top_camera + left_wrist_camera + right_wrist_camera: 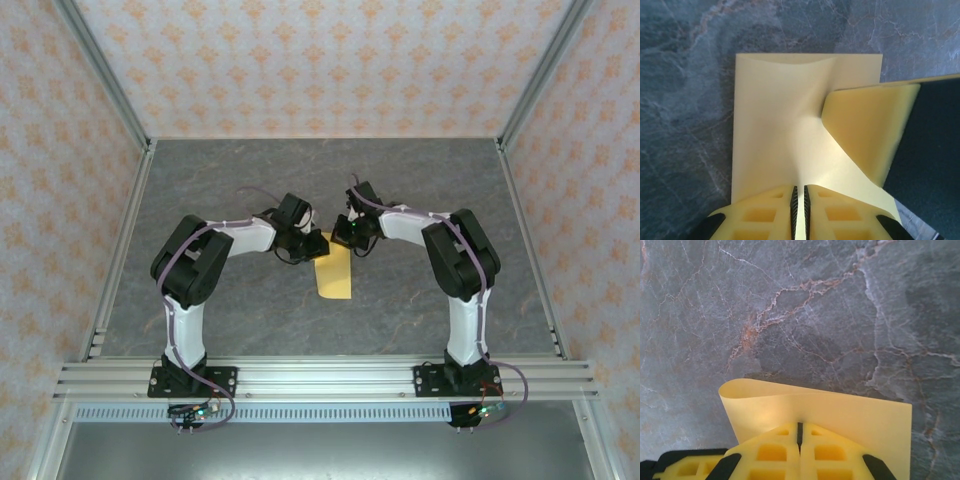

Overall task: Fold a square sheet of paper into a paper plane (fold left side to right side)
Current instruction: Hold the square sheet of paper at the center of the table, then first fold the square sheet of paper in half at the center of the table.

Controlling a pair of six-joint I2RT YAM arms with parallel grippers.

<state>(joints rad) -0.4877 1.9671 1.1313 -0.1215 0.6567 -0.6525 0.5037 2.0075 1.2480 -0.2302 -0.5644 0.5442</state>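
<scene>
The square sheet of paper (336,280) is yellow-orange and lies as a narrow upright rectangle at the middle of the grey table. Both grippers meet over its far end. My left gripper (314,244) comes in from the left. In the left wrist view its jaws (800,190) stand almost together over the paper, pinching nothing. My right gripper shows at the right of that view. My right gripper (346,238) comes in from the right. Its jaws (800,426) are shut on the lifted, curled edge of the paper (865,415).
The grey marbled tabletop (200,180) spreads on all sides of the paper. Patterned walls with metal posts (100,70) close in the back and sides. An aluminium rail (330,380) at the near edge carries both arm bases.
</scene>
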